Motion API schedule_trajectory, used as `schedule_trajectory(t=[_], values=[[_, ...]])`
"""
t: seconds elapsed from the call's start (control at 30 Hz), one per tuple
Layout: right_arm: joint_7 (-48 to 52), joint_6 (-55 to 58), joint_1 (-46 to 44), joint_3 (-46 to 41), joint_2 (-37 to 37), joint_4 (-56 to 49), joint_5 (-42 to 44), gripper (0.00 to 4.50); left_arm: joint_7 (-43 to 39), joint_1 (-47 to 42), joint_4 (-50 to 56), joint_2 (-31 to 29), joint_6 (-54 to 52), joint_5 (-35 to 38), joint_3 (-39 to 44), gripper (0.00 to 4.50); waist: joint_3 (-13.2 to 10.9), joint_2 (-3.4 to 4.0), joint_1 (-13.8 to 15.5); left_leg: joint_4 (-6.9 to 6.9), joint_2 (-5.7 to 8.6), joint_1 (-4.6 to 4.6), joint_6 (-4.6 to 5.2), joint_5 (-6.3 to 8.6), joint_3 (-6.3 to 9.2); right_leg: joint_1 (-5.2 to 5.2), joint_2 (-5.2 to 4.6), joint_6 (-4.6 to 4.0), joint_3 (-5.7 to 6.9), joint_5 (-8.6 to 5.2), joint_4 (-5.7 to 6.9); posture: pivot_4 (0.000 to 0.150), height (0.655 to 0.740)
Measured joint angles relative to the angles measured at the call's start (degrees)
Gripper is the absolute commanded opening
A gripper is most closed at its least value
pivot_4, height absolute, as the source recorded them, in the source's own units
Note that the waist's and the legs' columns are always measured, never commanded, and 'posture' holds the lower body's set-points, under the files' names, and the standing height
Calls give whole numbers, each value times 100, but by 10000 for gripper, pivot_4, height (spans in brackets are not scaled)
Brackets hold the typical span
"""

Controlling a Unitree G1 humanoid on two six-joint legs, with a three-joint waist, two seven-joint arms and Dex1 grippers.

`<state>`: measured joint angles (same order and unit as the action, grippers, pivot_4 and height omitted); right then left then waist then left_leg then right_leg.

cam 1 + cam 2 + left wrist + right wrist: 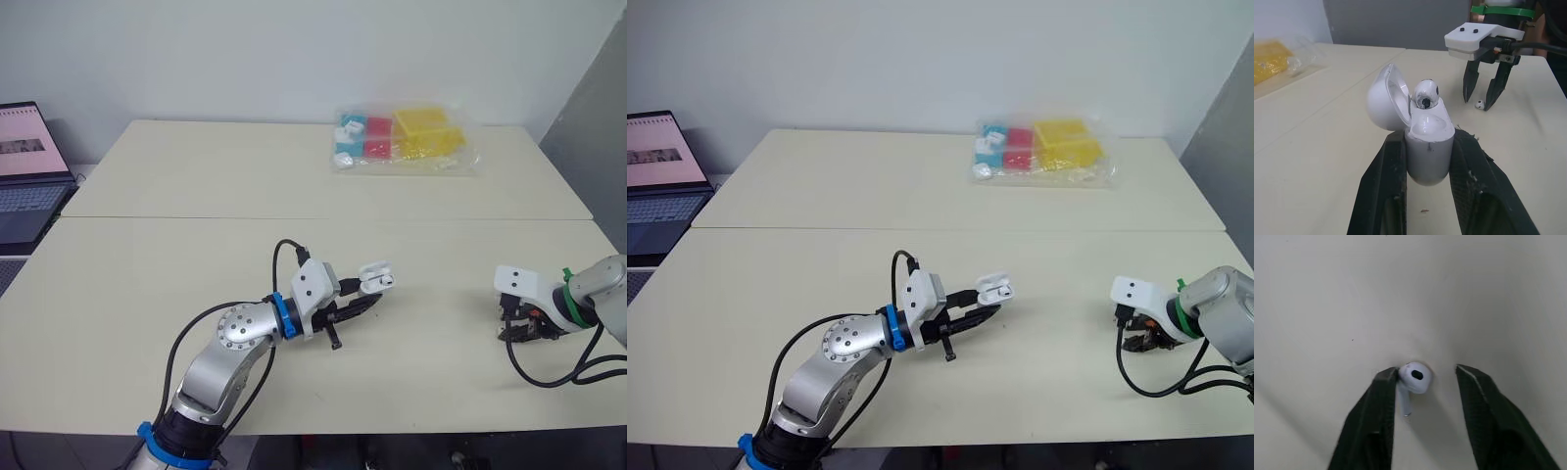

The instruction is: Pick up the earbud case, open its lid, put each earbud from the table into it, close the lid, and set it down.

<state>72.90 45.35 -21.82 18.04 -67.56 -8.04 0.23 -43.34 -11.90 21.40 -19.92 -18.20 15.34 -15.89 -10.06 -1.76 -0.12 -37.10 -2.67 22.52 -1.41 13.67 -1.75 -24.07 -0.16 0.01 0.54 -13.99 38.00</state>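
Tabletop (196, 294) bears a tiny, likely slick earbud (1414, 374) inside your spread right gripper (516, 331); pinch its bulb. Your left gripper (367, 299) clamps the earbud case (1427, 147).

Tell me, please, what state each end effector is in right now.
Left end effector: shut on the earbud case, lid open.
Right end effector: open, straddling an earbud on the table.

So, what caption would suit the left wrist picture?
Left gripper holds the open earbud case, first earbud seated; right gripper straddles the second earbud.
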Motion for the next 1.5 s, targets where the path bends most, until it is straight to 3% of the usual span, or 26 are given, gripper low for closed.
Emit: schedule_trajectory(t=[0.03, 0.07, 0.4, 0.57, 0.77, 0.97, 1.13, 1.27, 1.5], values=[[5, 6, 12, 0, -5, -44, 3, 5149, 0, 0, 0, 0, 1, 0, -1, 7949, 0, 0, 0, 0, 0, 0, 0, 0, 0, 0, 0, 0, 0, 0, 0, 1500, 7400], [12, 8, 27, 0, -14, -80, 4, 4370, -1, 0, 0, 0, 1, 0, -1, 7949, 0, 0, 0, 0, 0, 0, 0, 0, 1, 0, 0, 0, 0, 0, 0, 1500, 7400], [99, -284, 57, -78, -79, -214, 155, 4373, -5, -56, -50, 0, 5, 2, -1, 7949, 0, 0, -2, 0, 1, 0, 0, 0, -2, -1, 0, 0, -1, 0, 0, 1500, 7400], [587, -558, -199, -1109, -66, -942, 1240, 4373, -10, -143, -168, 3, -6, 53, 42, 7949, -1, 2, -10, 2, -3, -1, 0, 0, 2, -1, 5, 0, 2, 0, 2, 1500, 7400], [-22, 326, -680, -2106, 809, -1893, 2581, 4373, -7, -428, -259, 134, -70, 272, 91, 7949, 1, -8, 6, -3, 0, 3, 0, 0, 6, 5, 1, 1, 3, 1, -2, 1500, 7400], [-2059, 638, -786, -2730, 3255, -2722, 3593, 4373, -8, -826, -526, 240, -265, 486, 267, 7949, 5, -18, 1, -5, -2, 13, -1, 0, 12, -3, 3, 2, 4, 2, 7, 1500, 7400], [-3410, 608, -572, -2735, 4308, -3061, 3756, 4373, -62, -935, -604, 219, -347, 612, 328, 7949, 6, -18, 1, -6, 0, 16, -1, -1, 9, -3, 0, 2, 1, 2, 3, 1500, 7400], [-3965, 221, -283, -2478, 4604, -3081, 3546, 4373, -82, -1021, -630, 226, -420, 723, 428, 7949, 7, -19, 7, -4, 1, 15, 0, -1, 12, -1, 0, 2, 6, 2, 1, 1500, 7400], [-4044, -749, 299, -1885, 4560, -3007, 2933, 4373, -86, -1096, -630, 219, -540, 753, 513, 7949, 6, -18, -15, -3, -1, 11, 0, -1, 11, -2, 4, 2, 5, 2, 3, 1500, 7400]])
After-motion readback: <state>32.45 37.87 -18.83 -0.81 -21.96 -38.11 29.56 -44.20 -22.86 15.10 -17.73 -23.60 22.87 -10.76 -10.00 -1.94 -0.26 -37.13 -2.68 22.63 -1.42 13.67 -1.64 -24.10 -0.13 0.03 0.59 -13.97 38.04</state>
